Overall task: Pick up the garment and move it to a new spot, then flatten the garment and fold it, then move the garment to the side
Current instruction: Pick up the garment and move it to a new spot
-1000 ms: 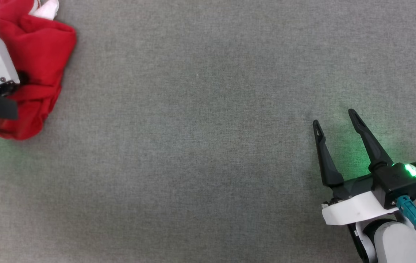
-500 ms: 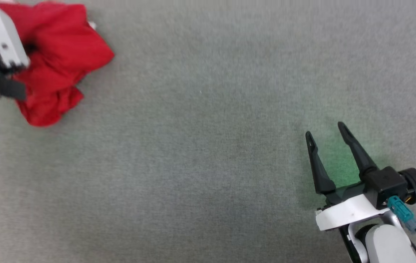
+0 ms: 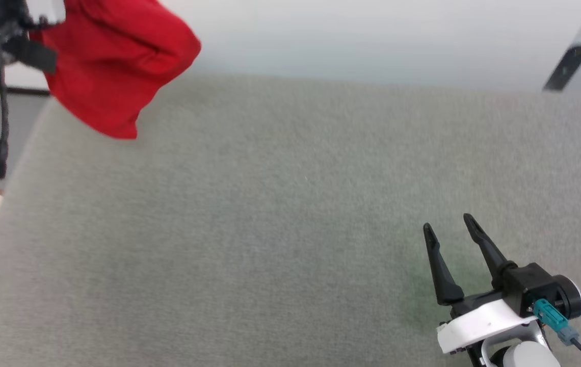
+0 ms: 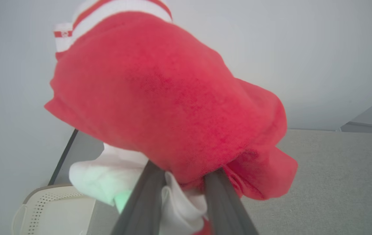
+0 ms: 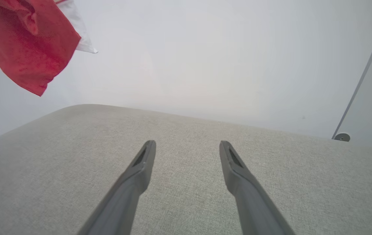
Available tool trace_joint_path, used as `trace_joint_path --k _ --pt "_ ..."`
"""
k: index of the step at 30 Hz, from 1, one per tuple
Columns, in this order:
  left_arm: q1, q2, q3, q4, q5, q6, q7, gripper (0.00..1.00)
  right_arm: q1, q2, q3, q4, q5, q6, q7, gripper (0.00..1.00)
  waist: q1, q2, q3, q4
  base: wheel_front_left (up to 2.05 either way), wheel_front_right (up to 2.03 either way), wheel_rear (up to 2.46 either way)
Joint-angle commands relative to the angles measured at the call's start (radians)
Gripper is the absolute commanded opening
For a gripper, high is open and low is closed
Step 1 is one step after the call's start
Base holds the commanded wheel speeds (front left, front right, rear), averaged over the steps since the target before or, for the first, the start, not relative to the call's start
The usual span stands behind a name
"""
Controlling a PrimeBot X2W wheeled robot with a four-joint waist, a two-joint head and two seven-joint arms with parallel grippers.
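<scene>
Above the grey surface (image 3: 270,229), the left gripper (image 4: 186,176) clamped the T-shirt (image 3: 117,66) for relocation, right gripper (image 3: 447,223) splayed empty; set-down appeared due next.

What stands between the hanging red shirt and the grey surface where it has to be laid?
Nothing visible does. The garment hangs bunched from the left end effector, which is shut on it, over the far left of the grey surface. The right end effector, open, is at the near right, well away from the garment.

Left claw (image 4: 184,179) high, clamped on the garment (image 4: 173,98); right claw (image 3: 446,221) low, spread.
</scene>
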Motion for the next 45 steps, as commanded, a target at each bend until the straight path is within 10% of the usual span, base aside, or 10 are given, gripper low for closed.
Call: trace_joint_path --k 1,22,45 --pt "-0.02 -0.005 -0.013 -0.008 0.002 -0.003 -0.01 0.0 0.018 0.0 -0.005 0.008 0.013 -0.001 -0.007 1.0 0.0 -0.0001 -0.105 0.054 0.0 0.0 0.0" --pt "0.176 -0.145 -0.199 -0.333 -0.256 -0.005 0.021 0.0 0.031 0.0 -0.262 0.03 -0.117 -0.001 -0.019 1.0 0.0 -0.0001 -0.115 -0.118 0.0 0.0 0.0" --pt "0.528 -0.223 -0.283 -0.379 -0.312 0.189 0.2 0.0 -0.028 -0.001 -0.277 0.058 -0.089 -0.001 -0.02 1.0 0.0 -0.0001 -0.001 -0.293 0.0 0.0 0.0"
